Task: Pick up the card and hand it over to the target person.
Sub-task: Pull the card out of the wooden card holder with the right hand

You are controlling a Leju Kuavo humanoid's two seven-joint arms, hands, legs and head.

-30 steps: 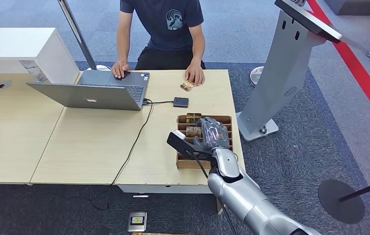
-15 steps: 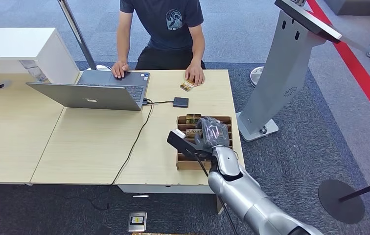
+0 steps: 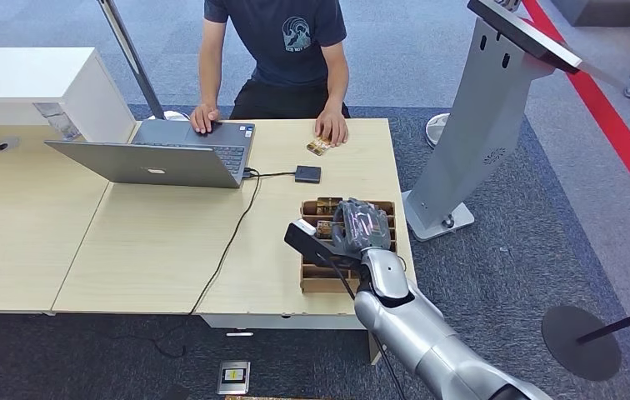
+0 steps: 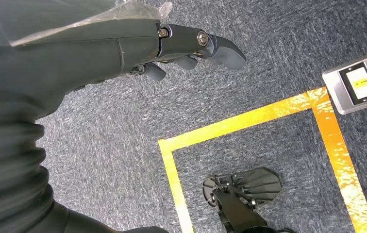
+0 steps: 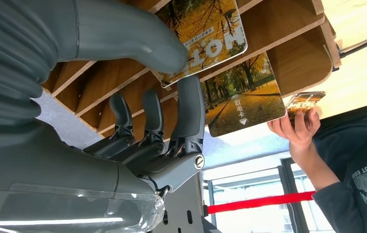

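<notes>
Right hand (image 3: 362,225) down in the slotted plywood card box (image 3: 320,279) on the pale woodgrain table (image 3: 153,242), thick grey thumb and a dark finger pinching a glossy autumn-print card (image 5: 206,29) standing in its slot. Second glossy card (image 5: 244,99) in the next slot, another under the person's hand (image 3: 331,129). Left hand (image 4: 138,48) hanging over speckled grey carpet (image 4: 269,39), fingers loosely apart, holding nothing.

The card (image 5: 206,34) is glossy, printed with yellow autumn trees and white letters (partly covered by the thumb). It stands tilted in a slot of the wooden rack (image 5: 293,53), pinched between the thumb and a finger of the right hand (image 5: 138,102). A second card (image 5: 244,94) with a tree-lined path sits in the next slot, just beside it.
</notes>
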